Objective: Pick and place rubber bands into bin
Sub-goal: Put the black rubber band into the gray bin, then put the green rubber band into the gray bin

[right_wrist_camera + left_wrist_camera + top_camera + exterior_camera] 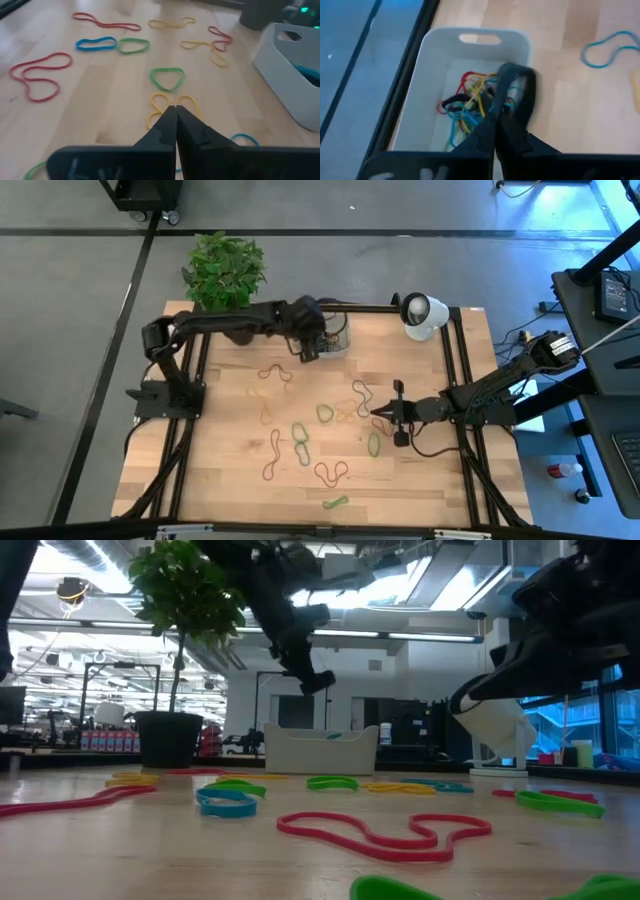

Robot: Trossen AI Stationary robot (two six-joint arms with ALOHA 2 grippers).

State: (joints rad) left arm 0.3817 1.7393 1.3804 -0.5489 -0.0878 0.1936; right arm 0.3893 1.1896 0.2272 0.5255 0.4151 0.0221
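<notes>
The bin [338, 342] stands at the table's far side, with red, yellow and blue rubber bands [465, 107] lying in it. My left gripper [496, 114] hangs over the bin [475, 37], shut on a black rubber band [517, 82]. In the low view it [312, 682] sits well above the bin's rim [320, 745]. Several loose rubber bands [300, 442] in red, green and yellow lie flat across the table's middle. My right gripper [385, 412] is shut, holds nothing, and points over a yellow figure-eight band [172, 106]. My left gripper pinches the black band's near end [499, 107] between its two fingers. The rest of the loop sticks out past the fingertips. The fingers slant downward from the table's left side. The band is lifted clear, above the bands inside the bin.
A potted plant [225, 270] stands at the far left corner and a white round lamp [420, 315] at the far right. Black frame rails [462, 370] run along the table's sides. A green band [167, 77] and a blue one [96, 44] lie beyond my right gripper.
</notes>
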